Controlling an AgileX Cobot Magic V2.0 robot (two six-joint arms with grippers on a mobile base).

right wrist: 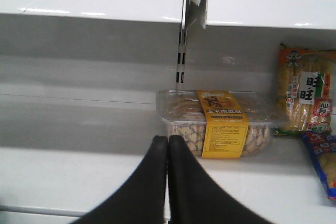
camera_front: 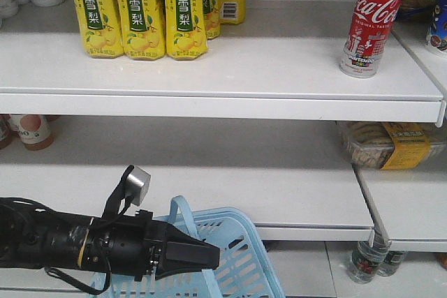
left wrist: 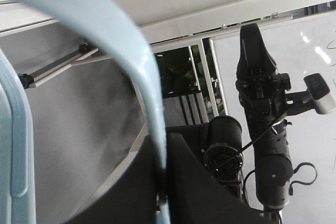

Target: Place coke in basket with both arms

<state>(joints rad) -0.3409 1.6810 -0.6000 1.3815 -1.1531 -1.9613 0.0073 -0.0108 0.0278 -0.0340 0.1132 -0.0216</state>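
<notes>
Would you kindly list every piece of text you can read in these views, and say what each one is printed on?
"冰糖雪梨": on the yellow drink cartons, upper shelf.
"Coca-Cola": on the coke.
"旺旺": on the snack bag.
Yellow band on the clear cookie tray: print too small to read.
Other shelf packaging: too blurred or cropped to read.

One coke (camera_front: 374,15), one basket (camera_front: 248,259), one clear snack tub (right wrist: 220,124)
</notes>
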